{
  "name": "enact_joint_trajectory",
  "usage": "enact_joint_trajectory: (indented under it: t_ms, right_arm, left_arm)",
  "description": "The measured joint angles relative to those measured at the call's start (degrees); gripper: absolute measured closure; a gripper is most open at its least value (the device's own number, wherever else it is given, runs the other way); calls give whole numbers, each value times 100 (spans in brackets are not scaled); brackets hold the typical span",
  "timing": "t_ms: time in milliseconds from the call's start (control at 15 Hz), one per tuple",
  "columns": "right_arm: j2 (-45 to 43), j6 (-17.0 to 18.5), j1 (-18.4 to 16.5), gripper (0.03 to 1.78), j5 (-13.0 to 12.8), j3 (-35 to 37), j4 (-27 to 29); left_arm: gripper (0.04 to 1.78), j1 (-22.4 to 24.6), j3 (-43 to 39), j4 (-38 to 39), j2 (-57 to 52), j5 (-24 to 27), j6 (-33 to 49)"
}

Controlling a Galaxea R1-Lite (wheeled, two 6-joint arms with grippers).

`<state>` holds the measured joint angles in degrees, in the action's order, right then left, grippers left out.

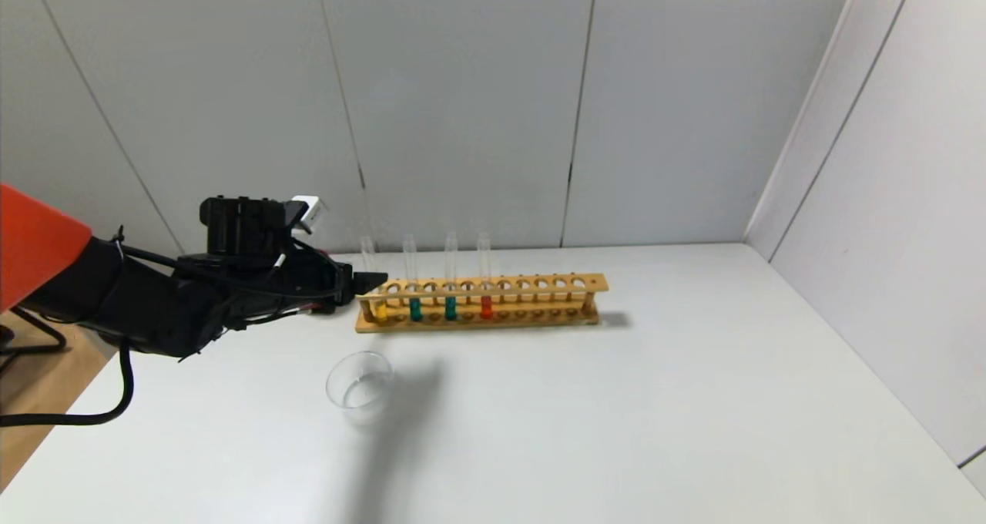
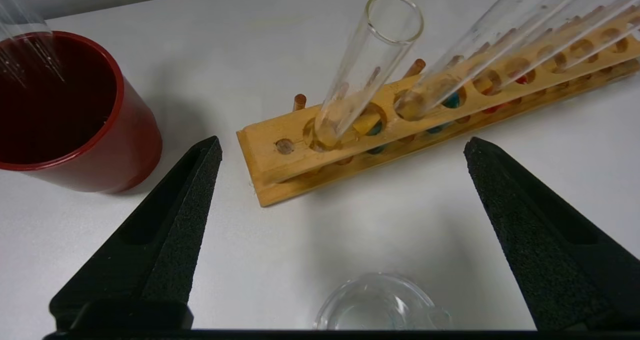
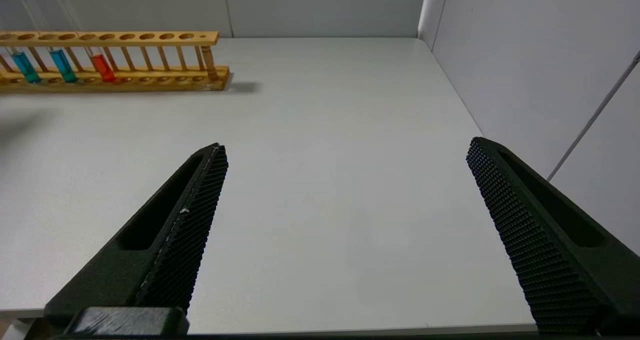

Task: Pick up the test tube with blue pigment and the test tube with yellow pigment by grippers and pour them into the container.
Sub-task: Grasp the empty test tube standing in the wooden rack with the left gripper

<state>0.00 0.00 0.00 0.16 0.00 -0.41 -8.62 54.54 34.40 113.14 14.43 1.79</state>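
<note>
A wooden rack [image 1: 539, 285] holds the yellow pigment tube [image 1: 380, 308] at its left end, then two blue-teal tubes [image 1: 415, 308] [image 1: 451, 307] and an orange-red one. My left gripper [image 1: 371, 280] is open and empty, just left of the rack's end, level with the tubes' upper parts. In the left wrist view the left gripper [image 2: 343, 146] faces the yellow tube [image 2: 372, 55], with a blue-teal tube [image 2: 452, 100] beyond. The clear glass container [image 1: 360, 385] stands in front of the rack; it also shows in the left wrist view [image 2: 380, 305]. My right gripper [image 3: 345, 147] is open, empty, out of the head view.
A dark red cup [image 2: 65, 115] stands left of the rack's end, close to the left gripper. The orange-red tube [image 1: 486, 307] sits fourth in the rack. Grey walls close the table at the back and right. The white table [image 1: 655, 416] stretches to the right.
</note>
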Motion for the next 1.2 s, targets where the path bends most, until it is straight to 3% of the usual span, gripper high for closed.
enact_joint_trajectory:
  t_ms: [800,1000,1200]
  right_arm:
    - [0,0,0,6,0,0,1]
    - [0,0,0,6,0,0,1]
    - [0,0,0,6,0,0,0]
  left_arm:
    - [14,71,874,-84,819,11,-9]
    - [38,46,959,-78,902,17,-6]
    - [86,-2,974,-78,924,15,-6]
